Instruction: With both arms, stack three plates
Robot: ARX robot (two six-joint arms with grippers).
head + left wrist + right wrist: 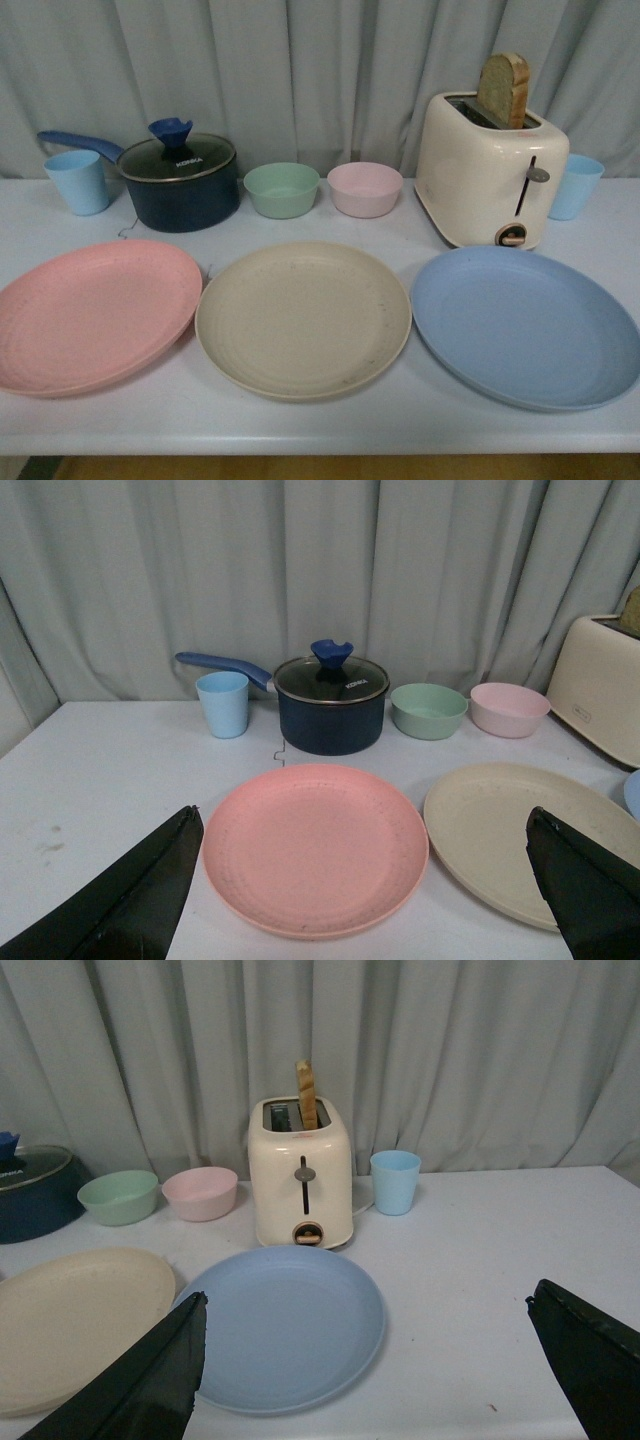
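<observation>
The left hand (362,818) is wide open and holds nothing. Its two dark fingers (130,900) stand far apart. The pink plate (315,848) lies flat on the white surface (100,780) just in front of this hand, in line with the gap between the fingers. The beige plate (490,830) lies flat beside the pink plate, off to the right of the left hand, and one finger hides a bit of its edge.

Past the pink plate, farther from the left hand, stands a dark blue pot (330,725) with a glass lid (330,678) and a long blue handle. A light blue cup (222,704) stands just beside the pot. A green bowl (428,710) and a pink bowl (509,708) stand side by side on the pot's other side.

The right hand (367,1298) is wide open too, and it holds nothing. The blue plate (285,1325) lies flat just in front of it, closer to the finger on the robot's left. Past the blue plate, farther from the right hand, stands a cream toaster (302,1175). A slice of bread (307,1095) sticks up out of one slot. A second light blue cup (395,1182) stands just beside the toaster.

In the front view no hand shows. The three plates lie in one row and none sits on another. I cannot tell if the pink and beige plates touch. A grey curtain (300,70) hangs behind it all.
</observation>
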